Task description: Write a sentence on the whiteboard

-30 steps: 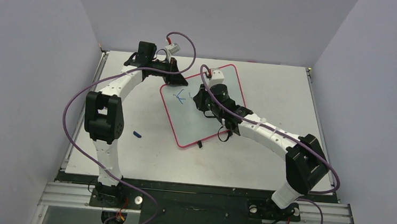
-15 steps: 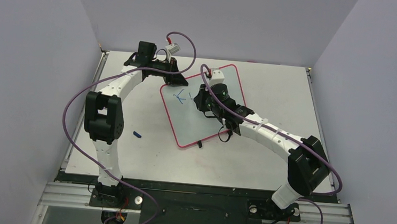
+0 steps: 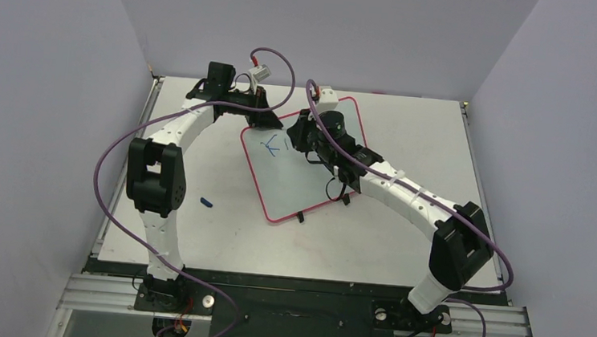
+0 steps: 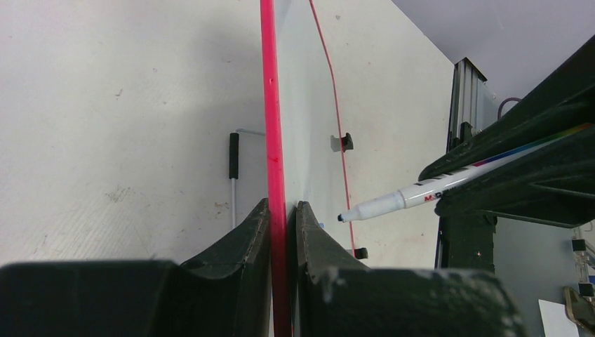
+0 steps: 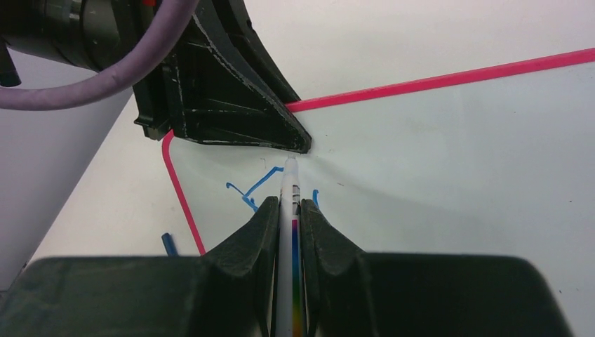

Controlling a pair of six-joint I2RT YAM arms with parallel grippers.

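Note:
The whiteboard lies tilted on the table, white with a thin red rim. My left gripper is shut on its far-left rim, seen edge-on in the left wrist view. My right gripper is shut on a white marker with its tip pointed down at the board near that corner. The marker also shows in the left wrist view. Of the sentence, only a blue "K" and a short stroke beside it show, also visible in the right wrist view.
A small blue marker cap lies on the table left of the board and shows in the right wrist view. Two black clips sit on the board's near edge. Purple cables loop over both arms. Grey walls close in the table.
My right gripper has moved with the marker toward the board's far-left corner. The blue stroke beside the "K" has grown longer. The left arm and the board have not moved.

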